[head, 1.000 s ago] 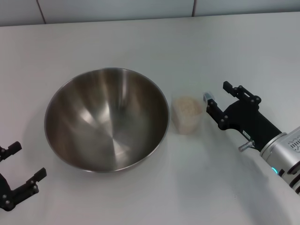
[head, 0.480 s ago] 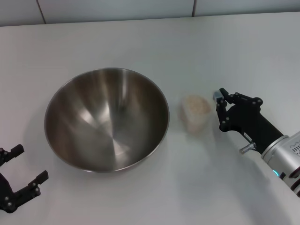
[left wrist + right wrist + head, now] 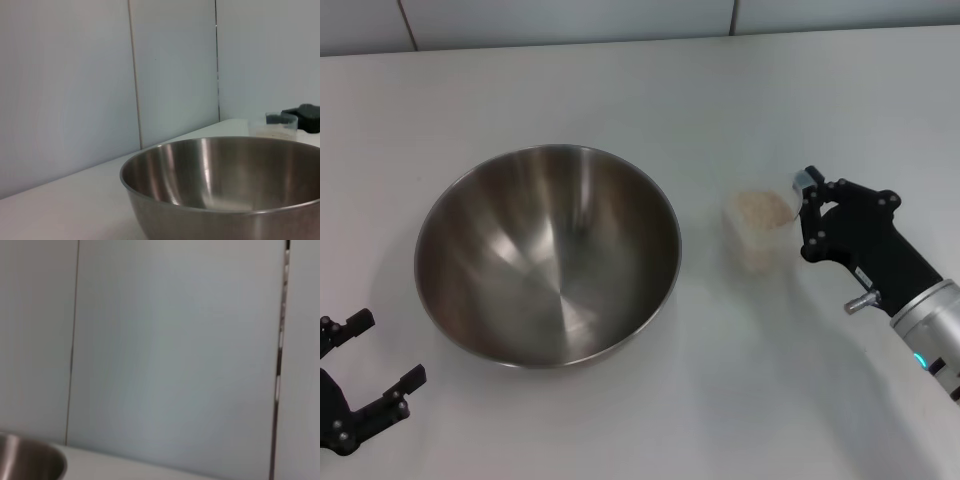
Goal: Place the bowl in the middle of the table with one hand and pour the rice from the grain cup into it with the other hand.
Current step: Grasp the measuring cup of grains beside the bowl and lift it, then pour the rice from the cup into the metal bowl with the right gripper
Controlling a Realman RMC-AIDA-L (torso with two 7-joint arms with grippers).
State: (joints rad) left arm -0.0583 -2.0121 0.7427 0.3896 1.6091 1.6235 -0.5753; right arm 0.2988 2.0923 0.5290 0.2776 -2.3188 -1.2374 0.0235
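The table (image 3: 820,90) is a plain matte white-grey surface. Along its far edge rises a pale wall of flat panels (image 3: 75,90), split by thin dark vertical seams (image 3: 134,75). Light is soft and even, casting faint blurred shadows on the table.

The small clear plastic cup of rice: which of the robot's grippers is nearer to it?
The right gripper: it grips the small clear plastic cup of rice at its rim. The left gripper sits far off, beyond the steel bowl.
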